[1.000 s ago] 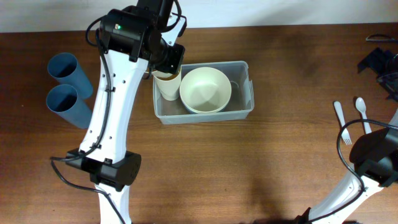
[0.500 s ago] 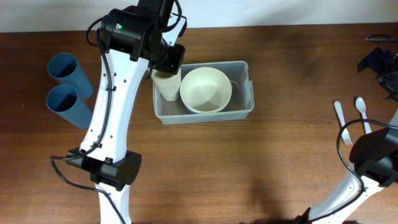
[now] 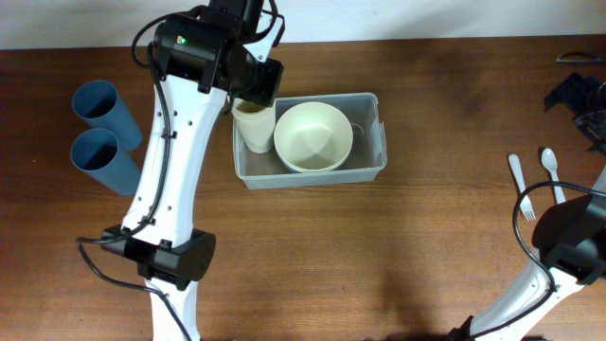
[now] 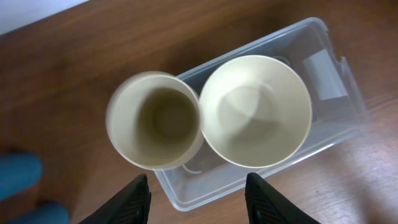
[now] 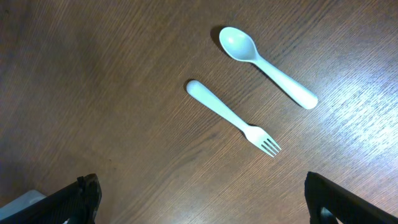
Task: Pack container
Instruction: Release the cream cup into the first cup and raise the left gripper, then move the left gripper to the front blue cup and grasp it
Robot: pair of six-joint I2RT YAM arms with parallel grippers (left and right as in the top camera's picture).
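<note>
The clear plastic container (image 3: 379, 142) stands at mid table. A cream bowl (image 3: 313, 135) fills its middle and a cream cup (image 3: 253, 128) stands upright in its left end. My left gripper (image 3: 254, 90) hovers just behind and above the cup, open and empty. In the left wrist view its open fingers (image 4: 198, 202) frame the container's near wall (image 4: 205, 186), with the cup (image 4: 155, 121) and bowl (image 4: 255, 112) side by side. My right gripper (image 5: 205, 199) is open and empty over bare wood.
Two blue cups (image 3: 95, 102) (image 3: 99, 156) lie at the far left. A white fork (image 3: 521, 185) and a white spoon (image 3: 552, 170) lie at the right, also in the right wrist view as fork (image 5: 233, 118) and spoon (image 5: 267, 67). Dark gear (image 3: 578, 95) sits at the far right edge.
My left gripper has drawn back from the cream cup, so more of the cup's rim shows. The cup stays standing in the container. The right arm has not moved.
</note>
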